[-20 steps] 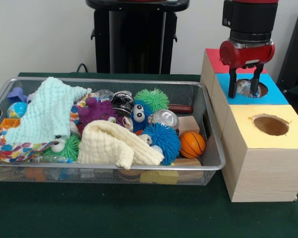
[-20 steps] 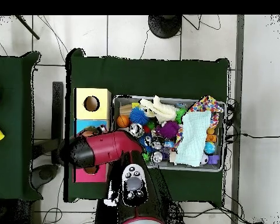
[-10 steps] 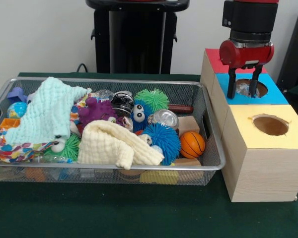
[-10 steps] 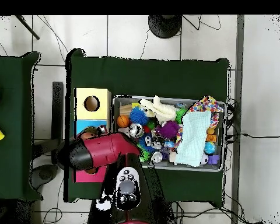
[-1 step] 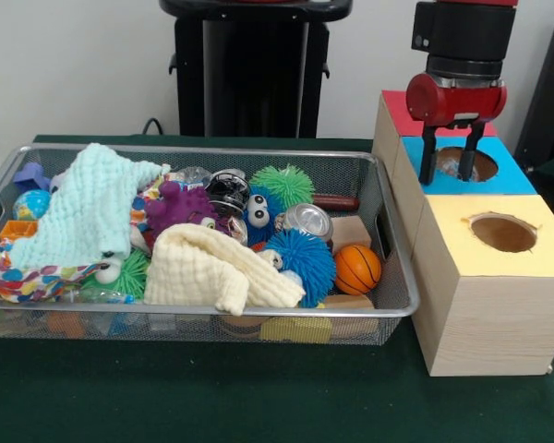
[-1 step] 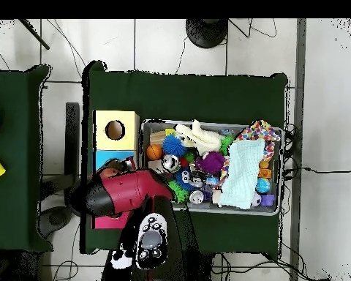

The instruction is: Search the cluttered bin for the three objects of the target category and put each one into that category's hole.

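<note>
My gripper hangs over the blue box's hole, fingers spread and empty, well placed for a drop; the wire bin waits beside.

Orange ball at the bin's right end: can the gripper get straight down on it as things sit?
Probably yes. The orange ball lies uncovered on top, cloths clear of it, though the bin wall is close. The gripper is over the blue box.

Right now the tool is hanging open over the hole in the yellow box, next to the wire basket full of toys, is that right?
Not quite. The tool hangs open over the hole in the blue box, not the yellow box, which is the nearer one. The front view shows this. The wire basket of toys does sit beside the boxes.
</note>
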You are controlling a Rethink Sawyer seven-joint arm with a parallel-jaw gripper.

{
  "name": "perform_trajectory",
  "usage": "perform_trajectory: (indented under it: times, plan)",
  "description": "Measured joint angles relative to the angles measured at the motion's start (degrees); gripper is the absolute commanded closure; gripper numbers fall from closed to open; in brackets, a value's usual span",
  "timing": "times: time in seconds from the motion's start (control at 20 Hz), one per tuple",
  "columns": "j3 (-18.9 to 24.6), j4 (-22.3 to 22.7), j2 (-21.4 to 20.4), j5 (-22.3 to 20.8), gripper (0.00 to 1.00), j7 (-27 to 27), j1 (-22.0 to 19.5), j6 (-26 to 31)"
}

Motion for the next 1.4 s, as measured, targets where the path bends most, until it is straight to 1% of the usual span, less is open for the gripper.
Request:
perform_trajectory:
  times: [0.7, 1.4]
  plan:
    - [-1.3, -0.1, 0.1, 0.0, 0.00, 0.0, 0.8, 0.0]
    - [-1.6, -0.1, 0.0, 0.0, 0.00, 0.0, 1.2, 0.0]
